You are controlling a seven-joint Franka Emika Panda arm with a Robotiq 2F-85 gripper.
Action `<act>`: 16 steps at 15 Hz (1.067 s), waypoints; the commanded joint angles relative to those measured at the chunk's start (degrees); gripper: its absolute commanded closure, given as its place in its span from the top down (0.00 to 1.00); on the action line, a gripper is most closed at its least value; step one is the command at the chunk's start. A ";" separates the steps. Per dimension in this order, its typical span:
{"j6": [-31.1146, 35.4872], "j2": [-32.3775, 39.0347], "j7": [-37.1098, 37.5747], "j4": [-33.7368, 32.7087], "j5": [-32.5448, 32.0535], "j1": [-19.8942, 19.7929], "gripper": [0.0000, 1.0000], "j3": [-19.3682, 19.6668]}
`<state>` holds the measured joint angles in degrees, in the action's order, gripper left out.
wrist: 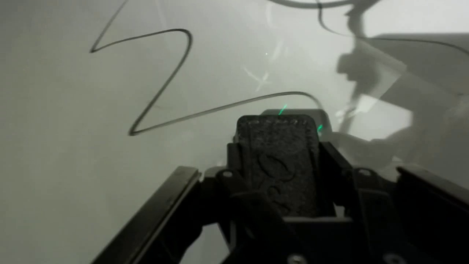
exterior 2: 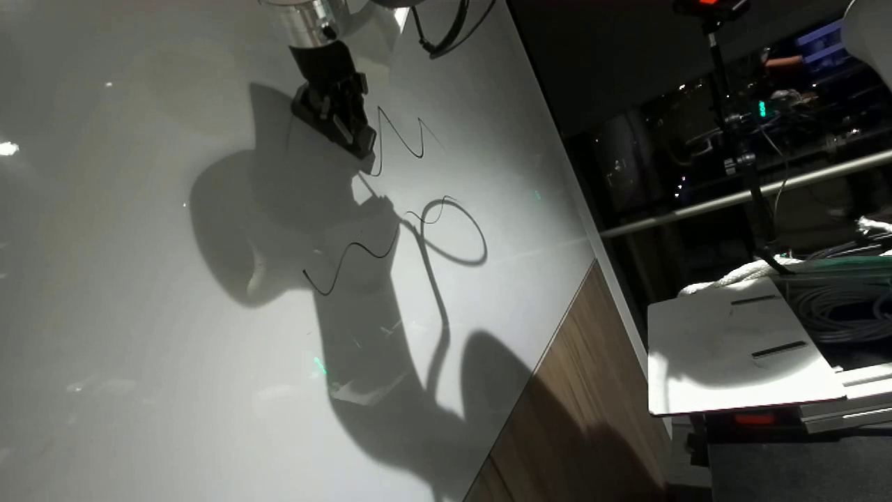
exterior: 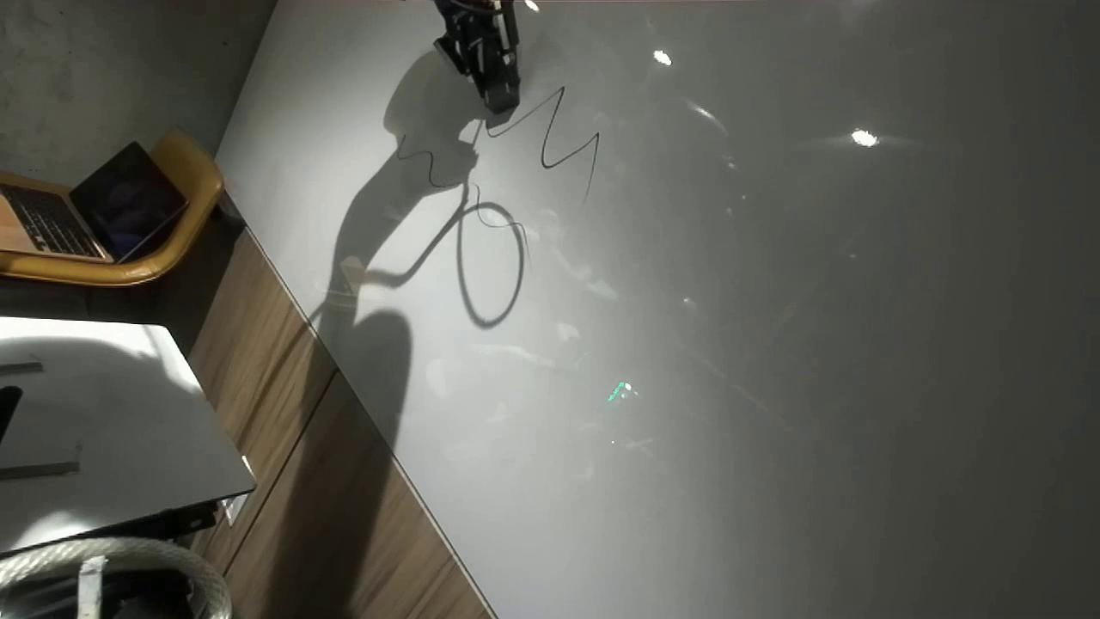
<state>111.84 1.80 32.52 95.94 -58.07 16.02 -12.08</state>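
Observation:
My gripper (wrist: 280,156) is shut on a dark, fuzzy block (wrist: 278,135) with rounded corners, much like a board eraser, its fingers pressing either side. In both exterior views the black gripper (exterior: 488,64) (exterior 2: 334,104) reaches in from the top, the block (exterior: 501,93) (exterior 2: 362,143) at its tip, close to a glossy white board (exterior: 773,344) (exterior 2: 174,390). Whether block and board touch, I cannot tell. A thin black zigzag line (wrist: 220,109) (exterior: 551,125) runs up to the block's far edge. Another wavy line (exterior 2: 355,244) (exterior: 430,163) lies farther off, partly in the arm's shadow.
Wood panelling (exterior: 284,370) borders the board. Beyond it are a laptop (exterior: 56,219) on a yellow chair (exterior: 193,185) and a pale flat panel (exterior: 120,413) (exterior 2: 732,369). A dark stand (exterior 2: 746,153) rises behind a rope (exterior 2: 735,274). Cables (exterior 2: 449,38) hang beside the arm.

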 commanded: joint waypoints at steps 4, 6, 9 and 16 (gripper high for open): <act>6.18 -4.91 -8.68 -6.20 -0.43 -7.02 0.29 3.92; 6.83 -4.10 -8.91 -7.21 -0.02 -7.64 0.29 3.68; 6.57 -2.38 -7.57 -6.31 0.89 -6.98 0.29 2.46; 3.32 3.35 -5.59 -6.93 1.06 -2.03 0.29 -3.12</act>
<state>113.32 -1.35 25.79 93.76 -56.71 11.85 -13.22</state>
